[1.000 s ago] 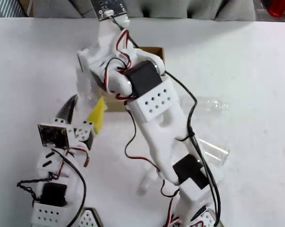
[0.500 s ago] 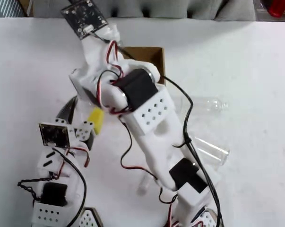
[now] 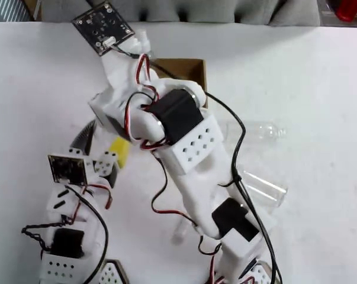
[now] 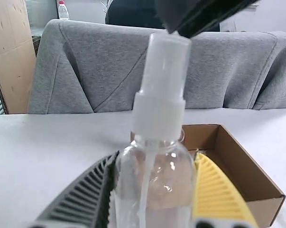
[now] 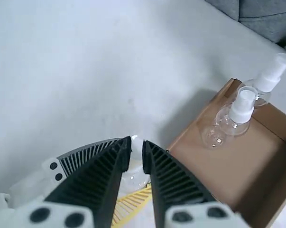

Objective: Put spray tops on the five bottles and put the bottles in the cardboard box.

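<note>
I have the left gripper [image 4: 157,176] at the near left of the white desk [image 3: 320,77]. Its grey and yellow fingers are clamped on the sides of a clear plastic bottle [image 4: 154,190], which stands upright just to the near left of the open brown cardboard box [image 4: 237,161]. A white spray top [image 4: 161,71] sits on the bottle's neck.

My right gripper [image 5: 135,143] reaches across from the near right and meets that top from above. Its black fingers are drawn almost together, with their tips on top of the spray top's head. I cannot tell from these views whether the collar is seated all the way down on the neck.

On progress, the right wrist view shows a capped bottle [image 5: 221,128] standing inside the box and another capped bottle [image 5: 262,89] beside it at the far wall. I count those two as finished. The bottle in hand is the third, and I judge it to be in the middle of the fitting step, not yet boxed.

To the right of the right arm, an uncapped bottle [image 3: 262,131] lies on its side on the desk. Another uncapped bottle [image 3: 266,190] lies nearer to me, and both are well apart from the box. That leaves seating this top, boxing the bottle, then capping and boxing the last two.
</note>
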Robot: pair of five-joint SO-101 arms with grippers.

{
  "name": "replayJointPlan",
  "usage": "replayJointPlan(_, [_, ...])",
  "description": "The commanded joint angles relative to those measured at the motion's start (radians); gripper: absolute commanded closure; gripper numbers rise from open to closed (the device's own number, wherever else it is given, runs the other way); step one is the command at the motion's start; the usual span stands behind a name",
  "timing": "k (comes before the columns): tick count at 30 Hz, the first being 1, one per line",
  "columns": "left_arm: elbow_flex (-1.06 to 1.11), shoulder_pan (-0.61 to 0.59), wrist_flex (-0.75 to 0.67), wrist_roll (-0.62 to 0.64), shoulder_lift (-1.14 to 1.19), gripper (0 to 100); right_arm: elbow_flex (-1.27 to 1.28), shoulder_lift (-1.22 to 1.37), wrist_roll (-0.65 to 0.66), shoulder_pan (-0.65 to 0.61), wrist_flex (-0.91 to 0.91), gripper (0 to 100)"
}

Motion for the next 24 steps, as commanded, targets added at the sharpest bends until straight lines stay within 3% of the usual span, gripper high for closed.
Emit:
replayJointPlan(1, [-0.017, -0.013, -0.025, -0.008, -0.019, 98, -0.037, -0.018, 0.012, 0.021, -0.005, 98.1])
replayJointPlan(11, [-0.009, -0.013, -0.018, -0.005, -0.019, 98, -0.121, -0.033, 0.008, 0.107, 0.035, 98.3])
replayJointPlan(24, [0.020, -0.002, -0.029, 0.002, -0.019, 98, 0.322, -0.249, 0.005, 0.193, 0.035, 98.3])
